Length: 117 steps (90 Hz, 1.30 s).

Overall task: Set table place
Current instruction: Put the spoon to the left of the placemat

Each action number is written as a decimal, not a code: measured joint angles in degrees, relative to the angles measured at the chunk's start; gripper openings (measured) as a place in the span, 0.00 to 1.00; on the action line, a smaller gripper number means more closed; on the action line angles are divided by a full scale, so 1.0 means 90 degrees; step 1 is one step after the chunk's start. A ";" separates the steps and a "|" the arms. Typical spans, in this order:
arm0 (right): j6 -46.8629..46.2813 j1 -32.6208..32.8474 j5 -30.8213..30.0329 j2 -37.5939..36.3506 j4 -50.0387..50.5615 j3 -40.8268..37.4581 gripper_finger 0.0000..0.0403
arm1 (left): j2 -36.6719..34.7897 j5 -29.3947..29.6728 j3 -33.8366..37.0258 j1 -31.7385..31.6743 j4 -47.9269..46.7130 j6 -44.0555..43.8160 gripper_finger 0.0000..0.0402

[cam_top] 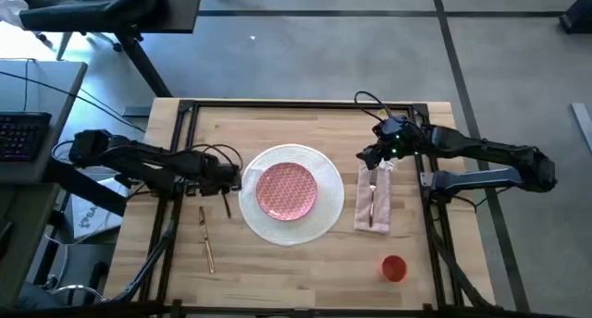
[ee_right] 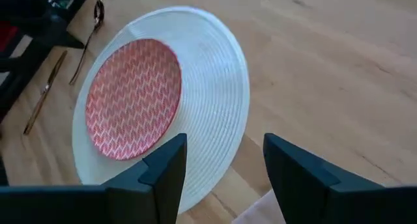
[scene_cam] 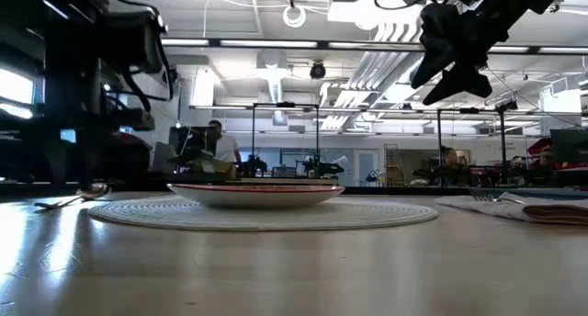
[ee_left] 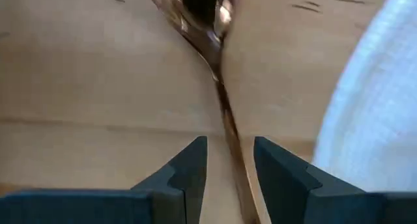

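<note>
One large white woven placemat point(cam_top: 305, 227) sits at the middle of the counter point(cam_top: 277, 124), and one smaller pink patterned plate point(cam_top: 287, 189) rests on top of it, roughly centred. To the right of the placemat lies one pale pink napkin point(cam_top: 380, 221), close beside the white placemat's rim without touching it, with one gold fork point(cam_top: 371, 200) laid lengthwise on it. One small orange cup point(cam_top: 394, 268) stands near the front edge, past the napkin's near end and apart from it.

On the other side of the placemat I count two more gold pieces. One is a long gold knife point(cam_top: 207, 239) lying flat on the wood, well clear of the white placemat. The other is a gold spoon point(ee_left: 215, 42) just beside the placemat's left rim — my left claw point(cam_top: 228, 178) is down over it, fingers point(ee_left: 189, 175) parted only narrowly, with the spoon's handle running straight through the gap between them. I cannot tell whether the pads are pressing the handle yet.

My right claw point(cam_top: 376, 158) hangs above the counter over the far end of the napkin, fingers point(ee_right: 296, 178) spread wide and carrying nothing; from its wrist I look down across the placemat and plate toward the knife and spoon beyond.

That makes one placemat, one plate, one napkin, three pieces of cutlery and one cup.
</note>
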<state>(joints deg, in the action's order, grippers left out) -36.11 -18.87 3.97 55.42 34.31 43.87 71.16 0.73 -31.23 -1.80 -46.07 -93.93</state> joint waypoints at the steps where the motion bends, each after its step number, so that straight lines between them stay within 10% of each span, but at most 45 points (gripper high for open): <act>1: -0.0005 0.0000 0.0024 0.0000 -0.0002 0.0000 0.45 | 0.0029 -0.0001 0.0001 -0.0019 -0.0006 0.0033 0.27; 117: -0.0273 0.0000 -0.0129 0.0001 -0.0039 -0.0001 0.45 | 0.0852 0.0234 -0.0261 0.0471 0.1298 0.1020 0.13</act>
<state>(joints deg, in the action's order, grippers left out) -38.57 -18.87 2.81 55.42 33.96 43.86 78.83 2.83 -33.58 2.44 -34.39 -84.75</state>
